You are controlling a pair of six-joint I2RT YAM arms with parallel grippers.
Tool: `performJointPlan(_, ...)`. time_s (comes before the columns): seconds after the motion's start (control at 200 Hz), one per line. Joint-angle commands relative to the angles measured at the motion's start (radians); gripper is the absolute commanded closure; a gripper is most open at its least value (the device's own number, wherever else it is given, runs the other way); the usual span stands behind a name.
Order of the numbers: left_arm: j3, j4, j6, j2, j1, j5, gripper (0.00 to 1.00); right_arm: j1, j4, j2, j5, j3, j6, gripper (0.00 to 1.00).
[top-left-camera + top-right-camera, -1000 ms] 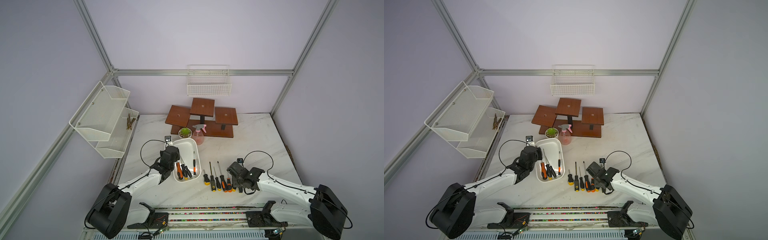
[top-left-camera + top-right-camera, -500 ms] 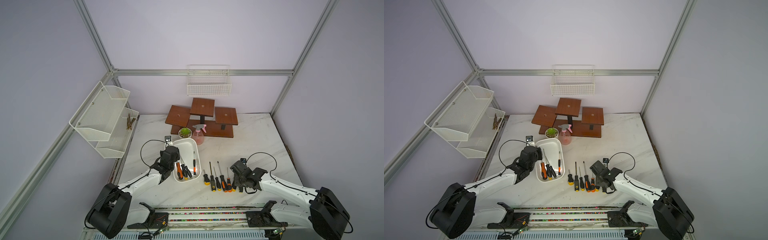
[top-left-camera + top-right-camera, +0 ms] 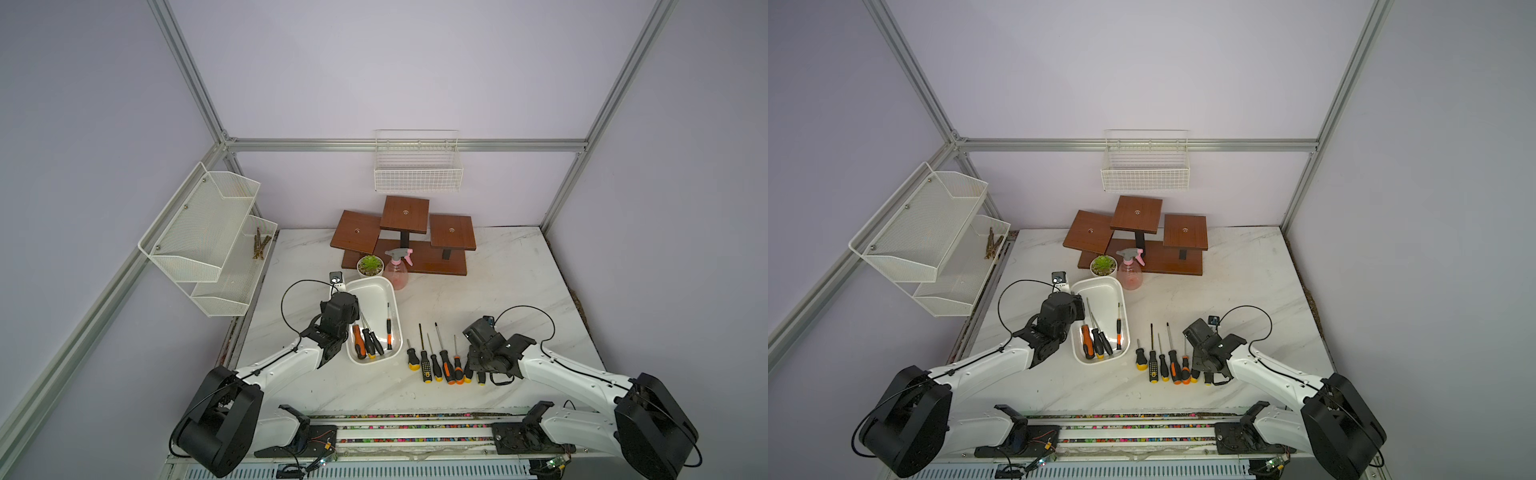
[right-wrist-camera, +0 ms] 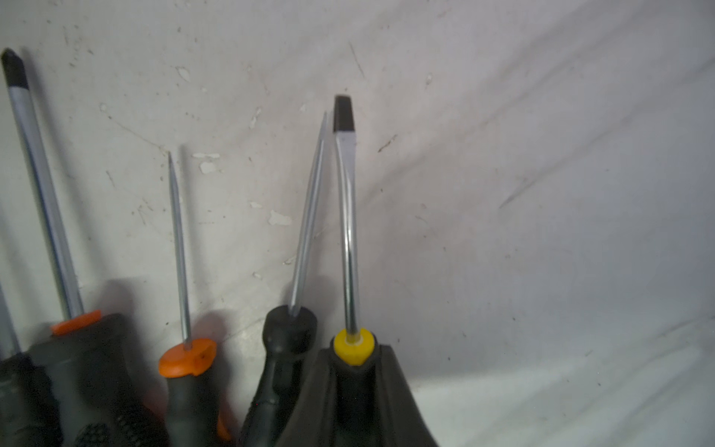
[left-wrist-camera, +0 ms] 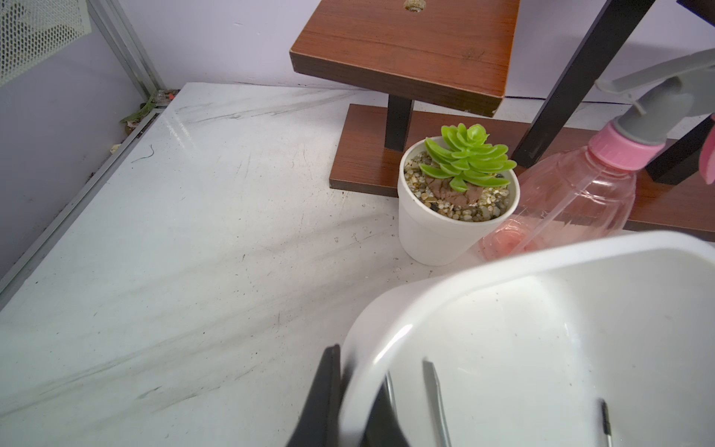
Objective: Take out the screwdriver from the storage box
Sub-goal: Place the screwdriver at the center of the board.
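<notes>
Left jaws clamp the storage box [image 3: 372, 297] rim; right jaws grip a yellow-collared screwdriver [image 4: 350, 232] to its right; 4 screwdrivers [image 3: 1087, 341] lie inside; we judge them stiff, light; take the handle.

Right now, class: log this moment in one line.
left fingers: shut on storage box rim | right fingers: shut on yellow-collared screwdriver, beside row on table | in box: more screwdrivers

White glossy storage box [image 5: 541, 251] sits flat, its rolled rim pinched between the left fingers [image 5: 319, 406]. A flat-tipped, yellow-collared screwdriver [image 4: 348, 232] has its handle clamped between the right fingers [image 4: 398, 406], shaft pointing straight out beyond them.
</notes>
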Motion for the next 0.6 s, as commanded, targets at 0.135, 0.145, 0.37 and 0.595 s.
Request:
performJointPlan(0.135, 0.037, 0.023, 0.021, -0.01, -0.007, 0.002, 1.0, -0.016, 0.059, 0.004, -0.021, -0.021, -0.01, 0.86)
performJointPlan(0.145, 0.037, 0.024, 0.021, -0.01, -0.007, 0.002, 1.0, -0.016, 0.06, 0.004, -0.022, -0.023, -0.011, 0.86)
performJointPlan(0.37, 0.039, 0.022, 0.02, -0.008, -0.007, 0.002, 1.0, -0.02, 0.06, -0.026, -0.03, -0.029, -0.01, 0.81)
performJointPlan(0.595, 0.039, 0.021, 0.019, -0.009, -0.007, 0.001, 1.0, -0.023, 0.074, -0.056, -0.037, -0.034, -0.015, 0.76)
